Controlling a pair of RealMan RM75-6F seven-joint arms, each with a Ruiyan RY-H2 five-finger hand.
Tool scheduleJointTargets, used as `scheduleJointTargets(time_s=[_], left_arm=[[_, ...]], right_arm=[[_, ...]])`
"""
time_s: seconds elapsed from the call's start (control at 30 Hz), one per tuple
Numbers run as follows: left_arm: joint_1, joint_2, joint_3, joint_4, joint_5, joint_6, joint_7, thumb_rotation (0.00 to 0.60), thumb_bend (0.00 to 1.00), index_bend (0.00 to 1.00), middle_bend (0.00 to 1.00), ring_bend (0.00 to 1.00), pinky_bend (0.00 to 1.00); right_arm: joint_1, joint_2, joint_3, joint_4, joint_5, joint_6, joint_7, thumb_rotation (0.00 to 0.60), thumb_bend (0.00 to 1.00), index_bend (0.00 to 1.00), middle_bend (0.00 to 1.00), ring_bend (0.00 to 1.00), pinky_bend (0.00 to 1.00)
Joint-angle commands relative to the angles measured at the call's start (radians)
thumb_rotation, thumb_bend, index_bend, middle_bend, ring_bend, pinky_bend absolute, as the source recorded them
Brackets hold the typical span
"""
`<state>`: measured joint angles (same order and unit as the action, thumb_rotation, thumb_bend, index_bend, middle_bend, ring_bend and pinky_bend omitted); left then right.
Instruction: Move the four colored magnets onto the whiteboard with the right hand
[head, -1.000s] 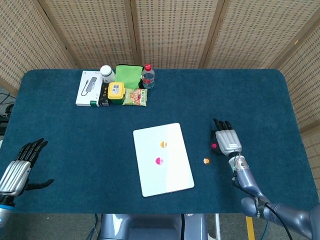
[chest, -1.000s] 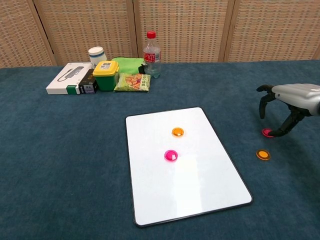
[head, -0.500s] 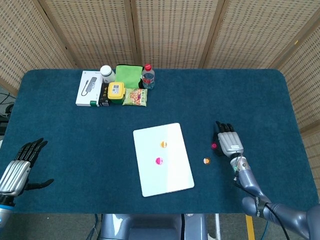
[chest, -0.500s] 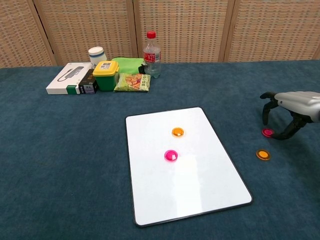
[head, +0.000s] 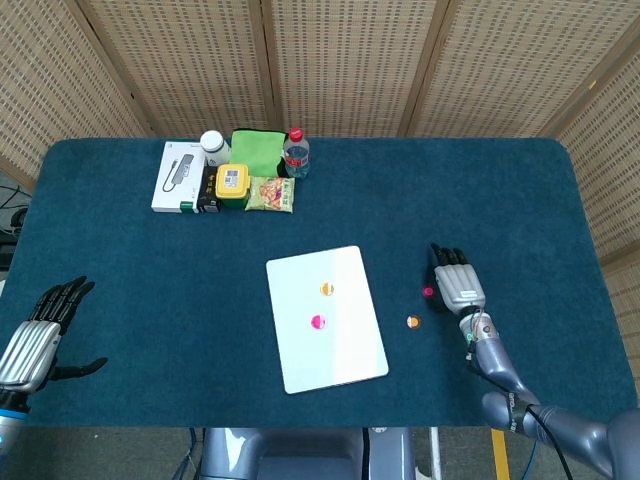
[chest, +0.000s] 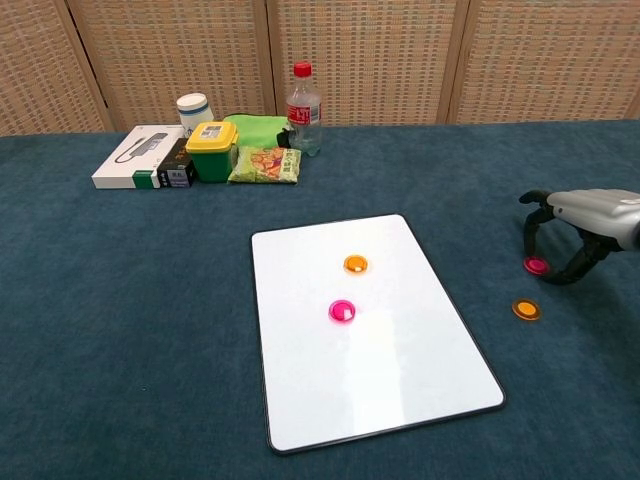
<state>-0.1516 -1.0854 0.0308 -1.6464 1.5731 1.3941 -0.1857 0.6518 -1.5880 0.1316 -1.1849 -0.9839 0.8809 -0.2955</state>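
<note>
Since 1 s ago the right hand (chest: 578, 232) has drifted slightly outward, away from the whiteboard (chest: 372, 368), and sits a bit lower; the magnets haven't shifted. Hand is arched over the pink magnet on the cloth (chest: 536, 265) w/ fingers curled downward and apart — they bracket the magnet on both sides; whether any fingertip touches it can't be told, and it is not lifted.

Rel. to the whiteboard: two magnets are on it, the orange magnet on the board (chest: 355, 264) in the upper middle and the pink magnet on the board (chest: 342, 310) just below that, near the centre; two are off it to the right, on the blue tablecloth (chest: 120, 330) — the pink one under the hand, and the orange magnet on the cloth (chest: 525, 309) just nearer the camera, between hand and board edge but apart from both.

Well beyond the board's far-left corner stands a cluster: white box (chest: 130, 170), yellow-lidded green container (chest: 211, 150), snack packet (chest: 263, 164), green cloth (chest: 258, 128), white jar (chest: 194, 108), water bottle w/ red cap (chest: 303, 110); none lies between hand and board.

Left hand (head: 38, 335) rests far left of the board at the table edge, fingers spread, holding nothing.
</note>
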Motion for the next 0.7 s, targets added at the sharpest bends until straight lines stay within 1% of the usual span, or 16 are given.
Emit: scheduleJointTargets(time_s=[0.03,0.23,0.57,0.63,0.7], left_arm=[[0.000,0.000,0.000,0.000,-0.001,-0.001,0.001,0.600,0.00,0.00,0.00,0.00,0.00],[0.000,0.000,-0.001,-0.002,-0.003,-0.001,0.003,0.600,0.00,0.00,0.00,0.00,0.00],[0.000,0.000,-0.001,-0.002,-0.004,-0.002,0.003,0.600,0.00,0.00,0.00,0.00,0.00],[0.000,0.000,-0.002,-0.003,-0.005,-0.002,0.003,0.600,0.00,0.00,0.00,0.00,0.00],[0.000,-0.001,-0.002,-0.004,-0.006,-0.002,0.004,0.600,0.00,0.00,0.00,0.00,0.00]], right_arm=[[-0.003,-0.001,0.000,0.001,-0.005,0.000,0.004,0.600,0.35,0.42,0.01,0.00,0.00],[-0.010,-0.002,-0.001,-0.001,-0.026,0.003,0.014,0.600,0.35,0.42,0.01,0.00,0.00],[-0.012,-0.021,0.004,0.043,-0.029,-0.022,0.027,0.600,0.35,0.42,0.01,0.00,0.00],[-0.013,-0.023,0.006,0.048,-0.028,-0.028,0.033,0.600,0.35,0.44,0.01,0.00,0.00],[-0.013,-0.023,0.008,0.051,-0.028,-0.031,0.036,0.600,0.35,0.51,0.02,0.00,0.00]])
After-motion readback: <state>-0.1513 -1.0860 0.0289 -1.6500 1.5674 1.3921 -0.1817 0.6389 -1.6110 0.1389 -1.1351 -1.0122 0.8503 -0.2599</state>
